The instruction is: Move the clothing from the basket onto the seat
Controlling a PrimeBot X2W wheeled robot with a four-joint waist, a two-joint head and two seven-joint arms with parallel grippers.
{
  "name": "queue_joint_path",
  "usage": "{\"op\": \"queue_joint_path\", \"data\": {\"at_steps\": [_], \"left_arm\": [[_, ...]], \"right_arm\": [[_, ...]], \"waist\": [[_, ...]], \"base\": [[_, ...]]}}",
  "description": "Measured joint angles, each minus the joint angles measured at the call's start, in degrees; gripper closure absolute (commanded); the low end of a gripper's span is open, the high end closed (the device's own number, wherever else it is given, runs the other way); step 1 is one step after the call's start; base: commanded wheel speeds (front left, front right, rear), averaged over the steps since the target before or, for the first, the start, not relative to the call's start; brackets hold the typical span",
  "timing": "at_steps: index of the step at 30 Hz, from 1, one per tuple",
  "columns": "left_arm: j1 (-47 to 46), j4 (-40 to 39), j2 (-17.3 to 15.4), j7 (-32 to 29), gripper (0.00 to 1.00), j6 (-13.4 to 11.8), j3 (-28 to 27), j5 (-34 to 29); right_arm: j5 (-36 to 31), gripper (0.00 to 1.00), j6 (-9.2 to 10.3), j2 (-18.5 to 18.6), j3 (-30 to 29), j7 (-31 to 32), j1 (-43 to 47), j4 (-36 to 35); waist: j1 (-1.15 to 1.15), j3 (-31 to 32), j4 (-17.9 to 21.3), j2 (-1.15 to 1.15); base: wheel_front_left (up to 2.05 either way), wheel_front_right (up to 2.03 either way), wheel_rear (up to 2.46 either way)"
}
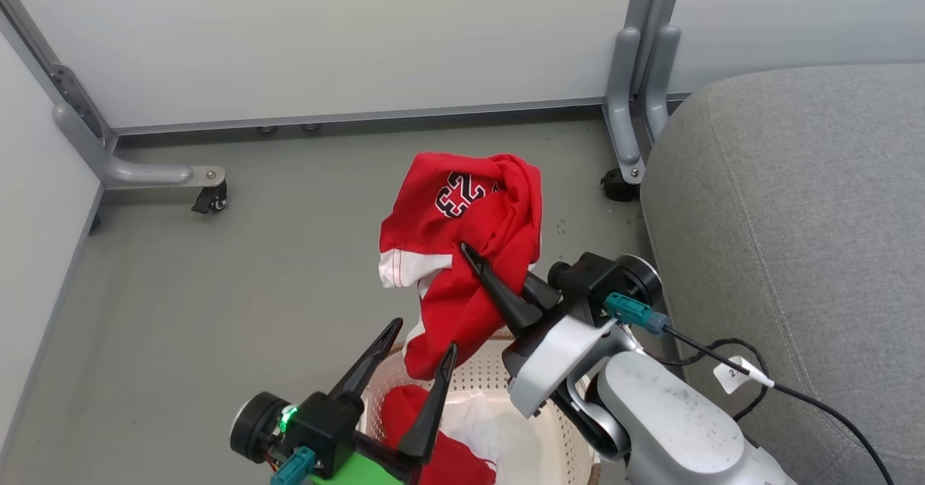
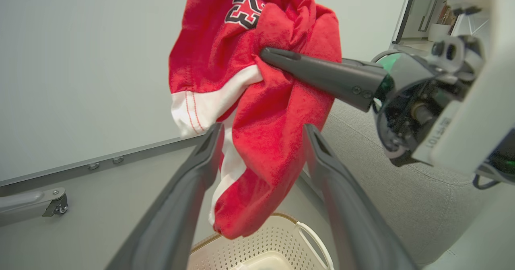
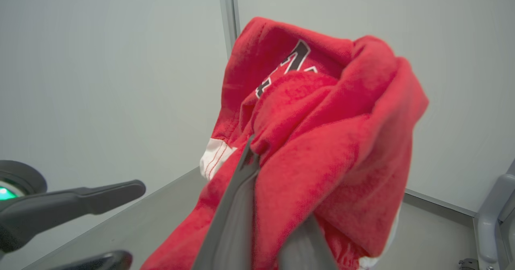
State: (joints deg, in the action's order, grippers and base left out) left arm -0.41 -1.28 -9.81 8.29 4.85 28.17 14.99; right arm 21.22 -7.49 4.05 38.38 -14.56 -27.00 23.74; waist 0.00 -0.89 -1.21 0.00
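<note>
Fabric bunched in the shut right claw (image 1: 470, 254) holds the red jersey (image 1: 462, 203) aloft above the basket (image 1: 542, 427), likely ready to swing to the seat (image 1: 795, 217) alongside. Left claw (image 1: 424, 335) gapes wide around the dangling tail, gripping nothing. Jersey: white hem band, red stitching, a black number; another red garment (image 1: 448, 463) lies in the basket.

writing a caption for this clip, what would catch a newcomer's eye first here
The bright red number 23 jersey stands out, pinched aloft by the right gripper above the cream perforated basket. Below it the left gripper stands open, fingers flanking the jersey's hanging end, and another red garment lies in the basket. The grey sofa seat sits at the right.
</note>
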Motion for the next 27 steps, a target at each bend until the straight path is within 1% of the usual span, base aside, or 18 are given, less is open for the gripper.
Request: {"op": "queue_joint_path", "data": {"at_steps": [9, 15, 21, 27], "left_arm": [[0.7, 0.1, -0.5, -0.2, 0.0, -0.5, 0.7, -0.1], [0.6, -0.4, -0.9, -0.6, 0.0, -0.8, 1.0, -0.1], [-0.6, -0.8, -1.3, -0.9, 0.0, -0.8, 1.7, -0.6], [-3.0, -1.0, -1.8, -1.7, 0.0, -0.3, 2.7, -1.2]], "right_arm": [[0.2, 1.0, 0.0, -0.1, 0.6, -0.2, 0.1, 1.3], [0.3, 1.0, 0.0, -0.1, 0.8, -0.2, 0.0, 1.9], [0.2, 1.0, 0.0, 0.2, 0.5, -0.3, -1.2, 2.7], [0.0, 1.0, 0.0, 0.5, -1.0, -0.4, -2.5, 3.3]], "waist": [[0.0, -0.2, -0.3, 0.0], [0.0, -0.8, 0.8, 0.0], [0.0, -1.9, 4.0, 0.0], [0.0, -3.7, 9.7, 0.0]], "base": [[0.0, 0.0, 0.0], [0.0, 0.0, 0.0], [0.0, 0.0, 0.0], [0.0, 0.0, 0.0]]}}
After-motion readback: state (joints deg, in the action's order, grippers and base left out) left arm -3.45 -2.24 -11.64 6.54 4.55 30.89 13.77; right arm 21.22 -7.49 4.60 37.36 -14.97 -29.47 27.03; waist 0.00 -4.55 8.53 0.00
